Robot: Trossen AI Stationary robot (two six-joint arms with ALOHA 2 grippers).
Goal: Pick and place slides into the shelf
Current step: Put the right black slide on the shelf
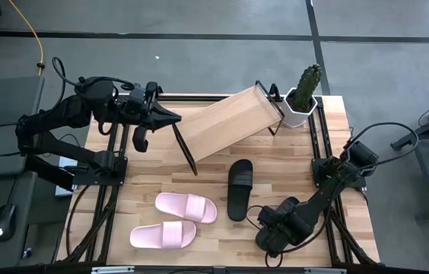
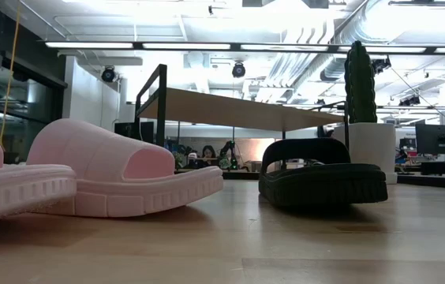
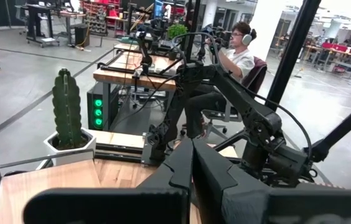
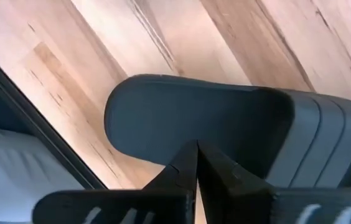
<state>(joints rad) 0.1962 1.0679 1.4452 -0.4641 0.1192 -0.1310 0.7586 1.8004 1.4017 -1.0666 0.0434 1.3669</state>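
Observation:
The light-wood shelf [image 1: 226, 122] stands skewed on its dark end panels at the table's far middle. One black slide [image 1: 239, 189] lies sole-down at the table's centre. Two pink slides [image 1: 186, 207] [image 1: 163, 235] lie side by side near the near edge. A second black slide [image 4: 225, 118] shows only in the right wrist view, flat on the wood by the table's edge; in the high view the arm hides it. My right gripper [image 1: 269, 232] [image 4: 196, 146] is shut, directly above it. My left gripper [image 1: 175, 117] [image 3: 191, 146] is shut, level, beside the shelf's left end. My right gripper points down from above at the second black slide's footbed near its rounded end [image 4: 163, 112], fingers closed together. The slide lies flat on the table. I cannot tell whether the fingertips touch it.
A white hexagonal pot with a cactus [image 1: 303, 103] stands against the shelf's right end at the far right corner. Dark rails run along the table's left and right sides. Bare wood lies between the shelf and the slides. A seated person shows in the room beyond.

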